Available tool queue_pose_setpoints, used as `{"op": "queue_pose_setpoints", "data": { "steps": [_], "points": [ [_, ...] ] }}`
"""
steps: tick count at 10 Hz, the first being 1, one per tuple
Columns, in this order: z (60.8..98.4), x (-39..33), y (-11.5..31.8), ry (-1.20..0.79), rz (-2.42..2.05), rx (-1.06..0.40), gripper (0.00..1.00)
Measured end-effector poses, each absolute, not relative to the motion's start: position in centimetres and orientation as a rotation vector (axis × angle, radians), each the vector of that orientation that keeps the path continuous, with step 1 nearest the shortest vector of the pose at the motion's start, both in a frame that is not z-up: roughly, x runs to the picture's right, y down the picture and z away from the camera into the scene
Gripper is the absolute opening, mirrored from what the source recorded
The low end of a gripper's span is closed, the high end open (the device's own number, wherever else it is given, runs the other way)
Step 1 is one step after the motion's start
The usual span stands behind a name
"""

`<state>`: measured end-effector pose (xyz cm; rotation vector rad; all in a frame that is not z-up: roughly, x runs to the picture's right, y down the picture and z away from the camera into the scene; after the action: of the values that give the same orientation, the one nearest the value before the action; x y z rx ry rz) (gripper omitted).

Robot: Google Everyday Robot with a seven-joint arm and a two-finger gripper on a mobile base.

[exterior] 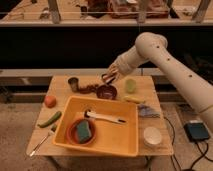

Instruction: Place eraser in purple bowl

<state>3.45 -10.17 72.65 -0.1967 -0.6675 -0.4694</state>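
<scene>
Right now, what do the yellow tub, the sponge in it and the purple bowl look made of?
Yellow tub: likely plastic, smooth even colour, moulded rim. Sponge: foam, matte green-blue block. Purple bowl: plastic or glazed ceramic, cannot tell; faint sheen. Claw holds the eraser high above that bowl.

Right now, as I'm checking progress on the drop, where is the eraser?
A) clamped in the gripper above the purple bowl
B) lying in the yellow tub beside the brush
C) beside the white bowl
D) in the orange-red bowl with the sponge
A: the gripper is shut on the striped eraser and is moving high over the purple bowl, not yet letting go.
</scene>
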Motion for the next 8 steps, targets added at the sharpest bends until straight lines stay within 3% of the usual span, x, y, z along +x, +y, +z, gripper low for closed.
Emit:
{"op": "queue_pose_setpoints", "data": {
  "steps": [4,8],
  "points": [
    [74.5,1.7,-13.9,-0.678,-0.472,-0.199,0.0],
    [76.0,0.8,-11.1,-0.712,-0.466,-0.241,0.0]
  ]
}}
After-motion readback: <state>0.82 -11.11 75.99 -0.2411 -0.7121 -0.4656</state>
